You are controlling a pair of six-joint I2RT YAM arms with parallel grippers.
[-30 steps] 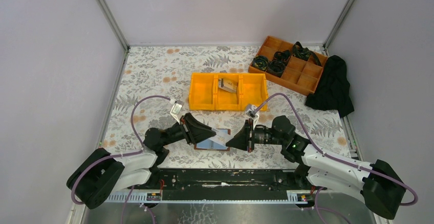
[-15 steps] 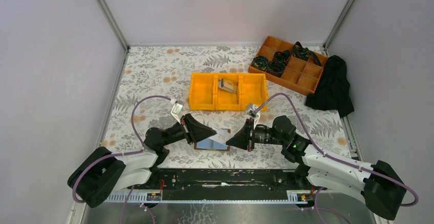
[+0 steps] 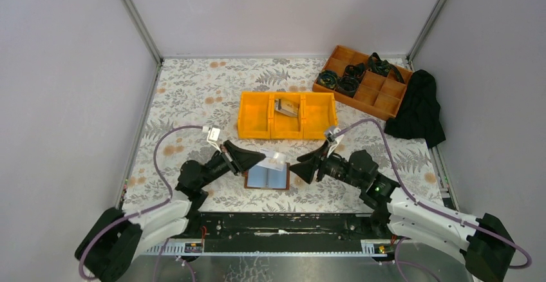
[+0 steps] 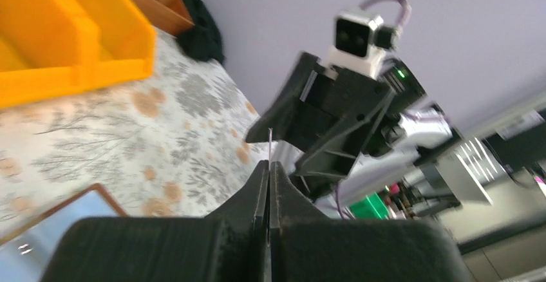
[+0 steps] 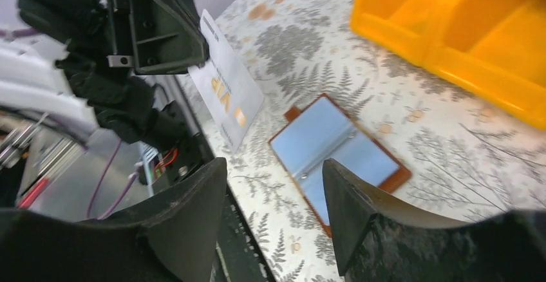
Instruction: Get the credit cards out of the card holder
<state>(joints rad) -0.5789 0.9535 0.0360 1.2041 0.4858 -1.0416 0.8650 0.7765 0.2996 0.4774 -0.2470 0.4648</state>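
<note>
The brown card holder [image 3: 267, 179] lies open and flat on the floral table, its glossy sleeves facing up, and it also shows in the right wrist view [image 5: 338, 153]. My left gripper [image 3: 262, 161] is shut on a pale credit card [image 3: 275, 162], held well above the holder. In the left wrist view the jaws [image 4: 268, 164] pinch the card edge-on [image 4: 269, 145]. My right gripper [image 3: 297, 170] stands open beside the holder's right edge, with nothing between its fingers [image 5: 273, 166]. The held card [image 5: 228, 92] faces it. More grey cards [image 3: 286, 107] lie in the yellow bin.
A yellow three-part bin [image 3: 254, 122] stands behind the holder. A brown divided tray [image 3: 380, 95] with black straps sits at the back right, with a black cloth [image 3: 418, 108] beside it. Grey walls close in on three sides.
The right gripper has opened and moved toward the back of the table. The left gripper closed on the card above the holder, which now lies flat.
</note>
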